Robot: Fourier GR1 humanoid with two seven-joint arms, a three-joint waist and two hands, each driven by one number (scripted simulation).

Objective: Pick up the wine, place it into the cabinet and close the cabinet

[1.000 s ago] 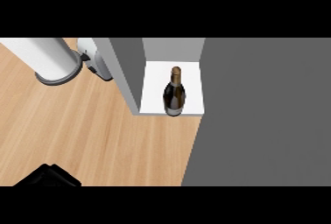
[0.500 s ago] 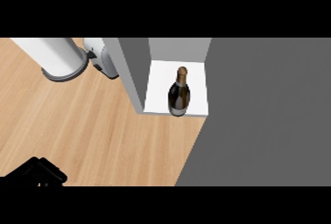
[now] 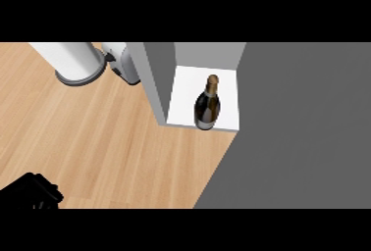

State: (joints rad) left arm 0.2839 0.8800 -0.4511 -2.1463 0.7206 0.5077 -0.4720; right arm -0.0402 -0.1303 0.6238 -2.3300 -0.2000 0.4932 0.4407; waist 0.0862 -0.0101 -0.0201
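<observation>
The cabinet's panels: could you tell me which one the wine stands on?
The white shelf, the only white one; the wine bottle stands near its front edge, right of the grey wall.

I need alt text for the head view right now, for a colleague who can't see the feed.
A dark glass wine bottle with a gold neck stands on the white shelf inside the open grey cabinet, with no hand on it. A large grey door panel fills the right side, and a black robot hand shows at the lower left over the light wooden counter.

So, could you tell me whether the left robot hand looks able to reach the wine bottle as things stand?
Probably not yet: the left robot hand sits at the lower left corner, well away from the wine bottle inside the cabinet; only bare counter lies between.
</observation>
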